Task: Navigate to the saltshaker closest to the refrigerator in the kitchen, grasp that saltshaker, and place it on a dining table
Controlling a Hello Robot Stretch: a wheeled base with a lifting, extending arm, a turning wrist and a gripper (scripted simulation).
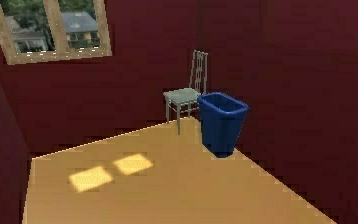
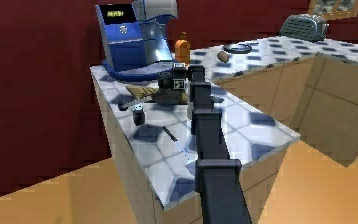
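Observation:
In the arm side view my arm (image 2: 209,140) reaches out over a tiled counter (image 2: 237,125). The gripper (image 2: 145,94) is at its far end, left of the two white squares, low over the countertop near the base of a blue coffee machine (image 2: 135,38). A small dark shaker-like thing (image 2: 139,116) stands on the counter just in front of the gripper. A pale, thin shape lies at the fingers, so I cannot tell whether the gripper holds anything.
On the counter are an orange bottle (image 2: 183,47), a slim utensil (image 2: 170,130), a brown round thing (image 2: 223,57), a dish (image 2: 237,48) and a toaster (image 2: 305,27). In the forward view, a chair (image 1: 190,95) and a blue bin (image 1: 222,122) stand by dark red walls, to the right of a window (image 1: 55,28).

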